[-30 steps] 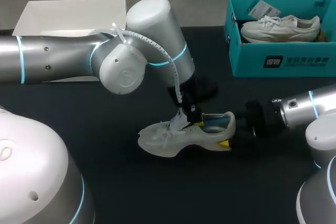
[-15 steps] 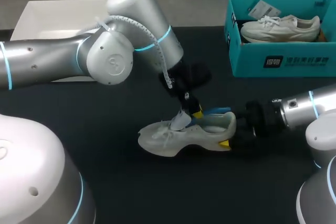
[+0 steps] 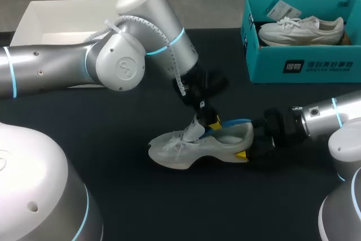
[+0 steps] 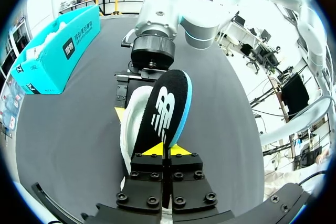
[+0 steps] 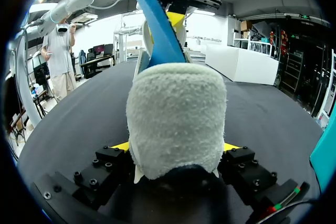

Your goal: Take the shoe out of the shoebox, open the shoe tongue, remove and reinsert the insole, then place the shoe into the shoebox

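Note:
A white shoe (image 3: pixel 189 148) lies on its sole on the black table, toe to the left. My left gripper (image 3: pixel 211 121) hangs over its opening, shut on the middle of the black insole with a blue underside (image 4: pixel 165 111). The insole (image 3: pixel 234 122) tilts up out of the shoe, its heel end still over the collar. In the left wrist view the left gripper (image 4: pixel 167 150) pinches the insole above the shoe (image 4: pixel 130 129). My right gripper (image 3: pixel 248 149) is shut on the shoe's heel (image 5: pixel 176 114). The right gripper (image 5: pixel 176 148) has a yellow tip on each side, and the blue insole (image 5: pixel 155 30) rises beyond.
A teal shoebox (image 3: pixel 299 69) stands at the back right with a second white shoe (image 3: pixel 302 29) inside. A white open box (image 3: pixel 73 15) sits at the back left, partly behind my left arm. Bare black table lies in front of the shoe.
My left gripper has risen and drawn back a little to the left, lifting the insole from flat inside the shoe to tilted up out of it. The right arm and shoe stayed put.

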`<state>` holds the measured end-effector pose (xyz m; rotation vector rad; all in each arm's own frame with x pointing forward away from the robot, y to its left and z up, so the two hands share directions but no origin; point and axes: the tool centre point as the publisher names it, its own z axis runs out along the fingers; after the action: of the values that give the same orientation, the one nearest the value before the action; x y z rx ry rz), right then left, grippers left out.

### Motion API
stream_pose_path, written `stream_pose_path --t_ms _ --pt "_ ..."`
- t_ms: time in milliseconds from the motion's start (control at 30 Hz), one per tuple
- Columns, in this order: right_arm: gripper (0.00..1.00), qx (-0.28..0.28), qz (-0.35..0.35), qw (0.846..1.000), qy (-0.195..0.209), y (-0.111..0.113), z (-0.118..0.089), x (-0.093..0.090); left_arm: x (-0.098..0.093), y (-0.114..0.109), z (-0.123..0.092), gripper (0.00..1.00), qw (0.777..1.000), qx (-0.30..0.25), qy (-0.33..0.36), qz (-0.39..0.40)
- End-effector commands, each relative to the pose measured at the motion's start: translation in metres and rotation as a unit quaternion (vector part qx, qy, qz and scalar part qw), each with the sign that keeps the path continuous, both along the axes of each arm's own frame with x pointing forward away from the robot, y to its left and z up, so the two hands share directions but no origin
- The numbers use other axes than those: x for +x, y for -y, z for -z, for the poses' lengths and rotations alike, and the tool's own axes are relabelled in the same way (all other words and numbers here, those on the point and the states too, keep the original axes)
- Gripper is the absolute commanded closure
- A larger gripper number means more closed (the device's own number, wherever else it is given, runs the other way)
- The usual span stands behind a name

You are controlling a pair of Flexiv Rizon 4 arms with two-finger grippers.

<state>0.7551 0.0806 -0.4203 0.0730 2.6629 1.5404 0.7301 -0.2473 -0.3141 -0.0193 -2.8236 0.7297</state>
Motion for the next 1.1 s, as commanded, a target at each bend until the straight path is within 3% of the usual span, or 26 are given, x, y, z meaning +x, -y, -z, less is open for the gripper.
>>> stream_pose_path --t_ms 33,167,233,367,433,633,1100 --pt "1.00 -0.002 0.001 1.000 0.000 -0.001 -0.001 -0.001 -0.001 0.006 0.006 1.00 1.000 0.001 0.000 -0.002" --pt "1.00 -0.002 0.001 1.000 0.000 -0.001 -0.001 -0.001 -0.003 0.006 0.008 1.00 1.000 0.000 0.005 -0.007" --pt "1.00 -0.002 0.001 1.000 0.000 -0.001 -0.001 -0.001 -0.003 0.005 0.008 0.89 1.000 -0.002 0.006 -0.011" --pt "1.00 -0.002 0.001 1.000 0.000 -0.001 -0.001 -0.001 -0.004 0.004 0.009 0.89 1.000 -0.006 0.010 -0.017" --pt "1.00 -0.002 0.001 1.000 0.000 -0.001 -0.001 -0.001 -0.004 0.004 0.009 0.81 1.000 -0.008 0.011 -0.019" --pt "1.00 -0.002 0.001 1.000 0.000 -0.001 -0.001 -0.001 -0.003 0.002 0.011 0.70 0.999 -0.010 0.020 -0.027" --pt "1.00 -0.002 0.001 1.000 0.000 -0.001 -0.001 -0.001 -0.012 0.001 0.016 0.61 0.998 -0.037 0.051 -0.026"
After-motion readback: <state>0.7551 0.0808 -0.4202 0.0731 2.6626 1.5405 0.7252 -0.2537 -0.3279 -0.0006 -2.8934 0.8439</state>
